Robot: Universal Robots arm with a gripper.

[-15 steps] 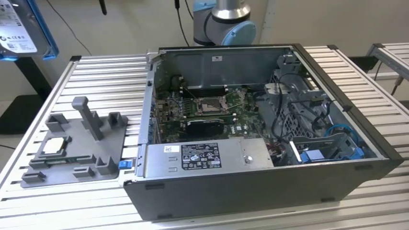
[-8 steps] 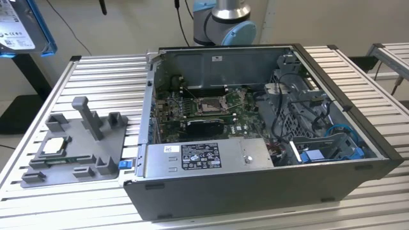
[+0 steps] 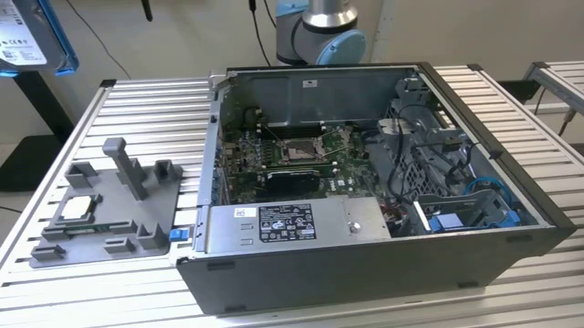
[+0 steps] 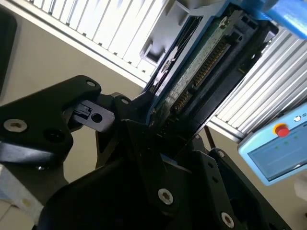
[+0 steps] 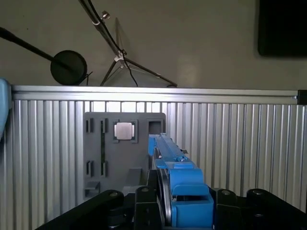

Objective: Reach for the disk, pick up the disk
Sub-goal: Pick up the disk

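I judge the pick-up done. In the first wrist view my pincer (image 5: 184, 206) is clamped on the disk (image 5: 178, 178), which sits edge-on and clear above the desk (image 5: 249, 143). In the exterior view it hangs at the upper left, well apart from the open computer case (image 3: 365, 273). Any further move, I judge, calls for a firm, level grip.
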